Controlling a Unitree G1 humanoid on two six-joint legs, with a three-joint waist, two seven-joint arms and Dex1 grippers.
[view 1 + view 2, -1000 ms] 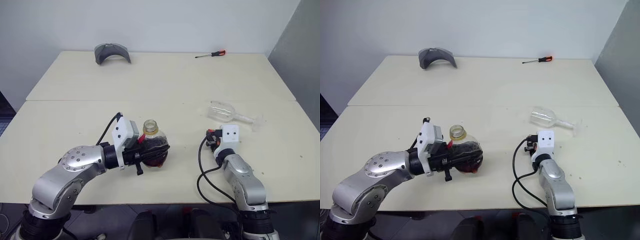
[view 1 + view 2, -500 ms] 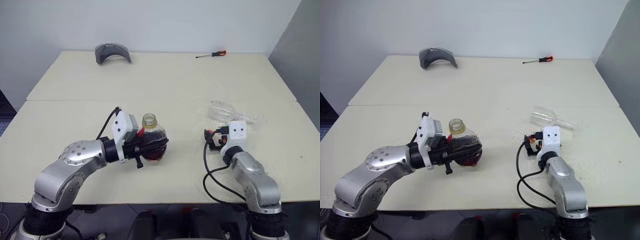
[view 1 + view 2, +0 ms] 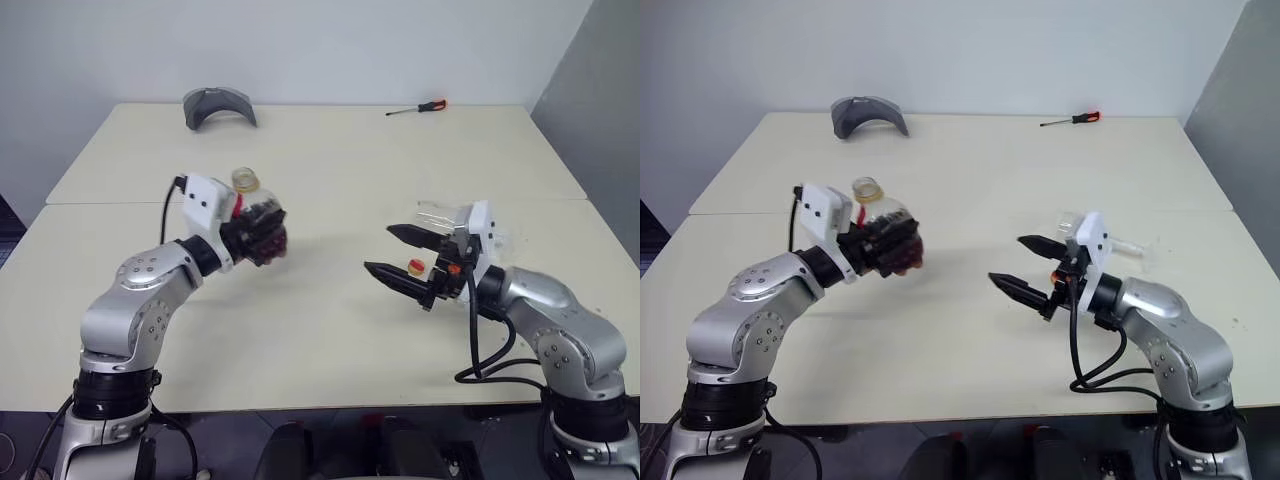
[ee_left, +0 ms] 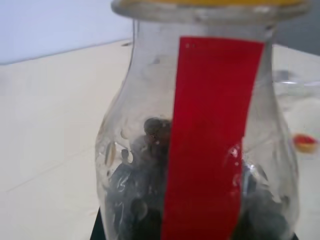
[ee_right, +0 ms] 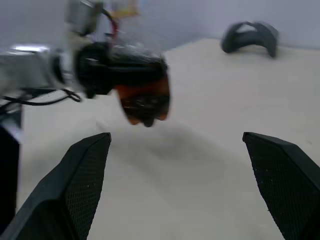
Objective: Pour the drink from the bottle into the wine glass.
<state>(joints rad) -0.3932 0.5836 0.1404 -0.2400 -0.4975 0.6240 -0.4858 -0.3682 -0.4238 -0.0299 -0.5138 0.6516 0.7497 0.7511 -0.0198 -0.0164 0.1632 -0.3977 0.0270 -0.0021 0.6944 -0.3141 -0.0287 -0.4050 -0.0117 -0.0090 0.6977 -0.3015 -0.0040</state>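
My left gripper [image 3: 262, 226] is shut on the belly of the bottle [image 3: 245, 181] and holds it upright above the table's left half. Its neck is open, and a red strip [image 4: 212, 135] runs down its side. The dark reddish-brown drink [image 5: 145, 104] sits low in the bottle. The wine glass [image 3: 1072, 223] lies on its side on the table at the right. In front of the glass, my right gripper [image 3: 392, 256] hangs above the table, open and empty, pointing left toward the bottle. A wide gap separates the two grippers.
A grey curved object [image 3: 218, 103] lies at the table's back left. A red-handled screwdriver [image 3: 418, 107] lies at the back right. A small red and yellow item [image 4: 304, 142] sits near the right gripper. A grey partition stands on the right.
The left arm carried the bottle away and to the left. The right gripper rose off the table, swung round to point left and opened wide.
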